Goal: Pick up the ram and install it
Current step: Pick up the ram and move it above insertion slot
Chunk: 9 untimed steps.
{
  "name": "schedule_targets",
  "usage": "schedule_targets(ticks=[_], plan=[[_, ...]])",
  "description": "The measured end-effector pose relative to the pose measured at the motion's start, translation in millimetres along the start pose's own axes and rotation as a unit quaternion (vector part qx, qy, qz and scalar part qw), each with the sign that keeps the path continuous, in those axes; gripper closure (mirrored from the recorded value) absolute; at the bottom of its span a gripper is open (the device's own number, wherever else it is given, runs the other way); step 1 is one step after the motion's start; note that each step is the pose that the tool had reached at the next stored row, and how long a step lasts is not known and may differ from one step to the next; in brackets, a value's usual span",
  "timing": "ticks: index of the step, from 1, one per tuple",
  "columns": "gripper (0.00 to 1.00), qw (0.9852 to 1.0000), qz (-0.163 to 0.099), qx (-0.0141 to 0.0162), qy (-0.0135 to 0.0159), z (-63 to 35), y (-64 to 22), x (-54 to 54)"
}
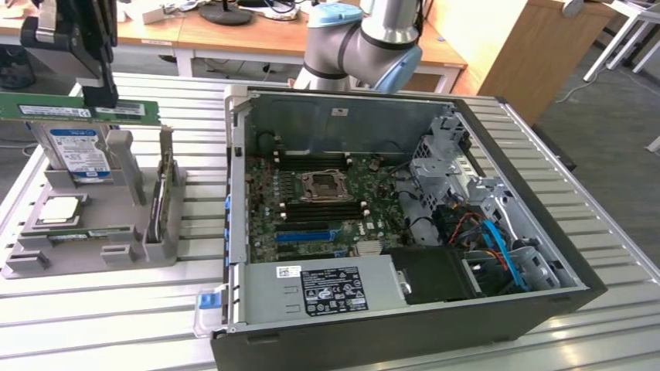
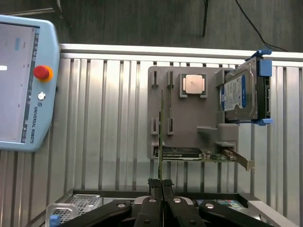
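Observation:
The ram is a long green stick with a white label, hanging level above the back of the grey parts holder at the exterior view's left. My gripper comes down from above and is shut on the ram's upper edge. In the wrist view the ram shows edge-on as a thin line running away from my shut gripper, with the parts holder below it. The open computer case lies to the exterior view's right, its motherboard exposed with dark memory slots beside the CPU socket.
The holder carries a blue-labelled hard drive, a square silver CPU and an upright card. A teach pendant lies on the slatted metal table. The arm's base stands behind the case.

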State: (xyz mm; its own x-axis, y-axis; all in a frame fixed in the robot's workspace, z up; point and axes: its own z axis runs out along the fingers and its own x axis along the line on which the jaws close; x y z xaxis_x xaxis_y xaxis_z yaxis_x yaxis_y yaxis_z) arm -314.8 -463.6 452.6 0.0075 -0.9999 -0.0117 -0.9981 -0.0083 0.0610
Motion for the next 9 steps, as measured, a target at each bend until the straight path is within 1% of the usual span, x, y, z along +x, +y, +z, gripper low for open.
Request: schedule_targets(ticks=[9], plan=[[0.88,1.0,0.0,0.0,0.0,-0.6,-9.8,0.1]])
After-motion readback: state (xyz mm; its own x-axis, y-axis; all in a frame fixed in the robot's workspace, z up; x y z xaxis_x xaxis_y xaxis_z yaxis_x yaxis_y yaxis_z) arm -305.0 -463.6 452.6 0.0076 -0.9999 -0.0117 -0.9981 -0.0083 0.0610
